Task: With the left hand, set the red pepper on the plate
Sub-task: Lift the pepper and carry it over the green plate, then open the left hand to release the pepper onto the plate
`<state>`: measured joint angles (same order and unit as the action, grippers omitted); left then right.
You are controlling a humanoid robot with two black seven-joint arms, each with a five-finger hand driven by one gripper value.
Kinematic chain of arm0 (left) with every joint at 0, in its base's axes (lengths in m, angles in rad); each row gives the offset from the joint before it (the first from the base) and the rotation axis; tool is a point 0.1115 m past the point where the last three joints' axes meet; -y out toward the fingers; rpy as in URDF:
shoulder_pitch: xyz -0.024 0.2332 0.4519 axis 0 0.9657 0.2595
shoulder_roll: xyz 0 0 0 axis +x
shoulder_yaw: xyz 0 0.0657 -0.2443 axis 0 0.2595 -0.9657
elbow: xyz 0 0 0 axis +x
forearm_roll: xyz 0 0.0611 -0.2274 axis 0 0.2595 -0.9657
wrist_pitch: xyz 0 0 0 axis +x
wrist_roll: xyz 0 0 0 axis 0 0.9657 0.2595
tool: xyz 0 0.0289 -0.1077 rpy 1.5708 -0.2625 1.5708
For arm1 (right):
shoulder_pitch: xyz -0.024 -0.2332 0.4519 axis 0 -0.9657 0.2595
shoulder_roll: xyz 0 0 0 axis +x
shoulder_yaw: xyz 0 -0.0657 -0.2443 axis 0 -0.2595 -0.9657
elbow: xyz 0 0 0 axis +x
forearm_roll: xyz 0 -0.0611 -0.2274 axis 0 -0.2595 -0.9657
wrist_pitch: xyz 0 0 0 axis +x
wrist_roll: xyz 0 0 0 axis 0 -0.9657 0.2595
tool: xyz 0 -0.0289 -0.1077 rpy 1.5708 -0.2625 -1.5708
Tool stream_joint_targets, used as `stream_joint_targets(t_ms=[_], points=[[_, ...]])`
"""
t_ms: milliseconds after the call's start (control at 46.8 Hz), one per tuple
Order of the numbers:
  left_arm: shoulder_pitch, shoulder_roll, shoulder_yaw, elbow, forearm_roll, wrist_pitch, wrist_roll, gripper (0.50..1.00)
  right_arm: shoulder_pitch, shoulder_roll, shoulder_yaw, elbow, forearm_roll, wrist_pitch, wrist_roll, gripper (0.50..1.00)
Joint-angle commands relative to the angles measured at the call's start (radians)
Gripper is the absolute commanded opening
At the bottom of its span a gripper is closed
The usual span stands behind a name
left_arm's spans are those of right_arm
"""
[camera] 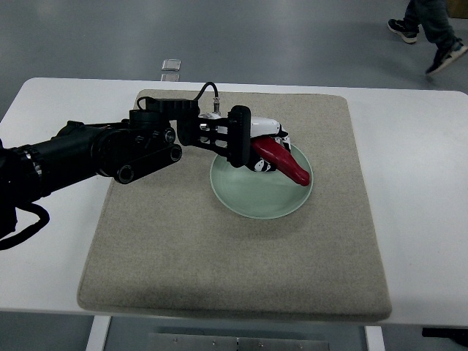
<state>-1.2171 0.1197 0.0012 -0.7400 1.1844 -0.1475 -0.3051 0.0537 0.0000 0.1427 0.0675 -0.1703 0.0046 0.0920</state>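
Observation:
A long red pepper [287,162] lies slanted over the upper right part of a pale green plate [256,199], its tip near the plate's right rim. My left hand [268,148] reaches in from the left over the plate's upper edge, its white and black fingers curled around the pepper's stem end. I cannot tell whether the pepper rests on the plate or hangs just above it. The right arm does not show.
The plate sits on a beige mat [234,263] that covers most of a white table [417,205]. A small clear object [171,66] lies at the table's far edge. A person's feet [431,36] show at the top right on the floor.

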Motion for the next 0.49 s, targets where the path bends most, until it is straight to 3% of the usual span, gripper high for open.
stream_joint_targets(t_ms=[0, 171, 256, 384, 470], points=[[0.001, 0.001, 0.005, 0.004, 0.0, 0.0, 0.0, 0.5, 0.0, 0.0, 0.0, 0.0, 0.0, 0.0, 0.0, 0.932], [0.001, 0.003, 0.005, 0.007, 0.0, 0.002, -0.002, 0.5, 0.0, 0.0, 0.0, 0.0, 0.0, 0.0, 0.0, 0.932], [0.001, 0.006, 0.005, 0.004, 0.0, 0.008, -0.003, 0.743, 0.0, 0.0, 0.0, 0.0, 0.0, 0.0, 0.0, 0.932], [-0.001, 0.008, 0.005, 0.004, -0.002, 0.008, -0.009, 0.93, 0.0, 0.0, 0.0, 0.0, 0.0, 0.0, 0.0, 0.932], [-0.001, 0.012, 0.005, 0.004, -0.003, 0.008, -0.012, 0.986, 0.0, 0.0, 0.0, 0.0, 0.0, 0.0, 0.0, 0.932]])
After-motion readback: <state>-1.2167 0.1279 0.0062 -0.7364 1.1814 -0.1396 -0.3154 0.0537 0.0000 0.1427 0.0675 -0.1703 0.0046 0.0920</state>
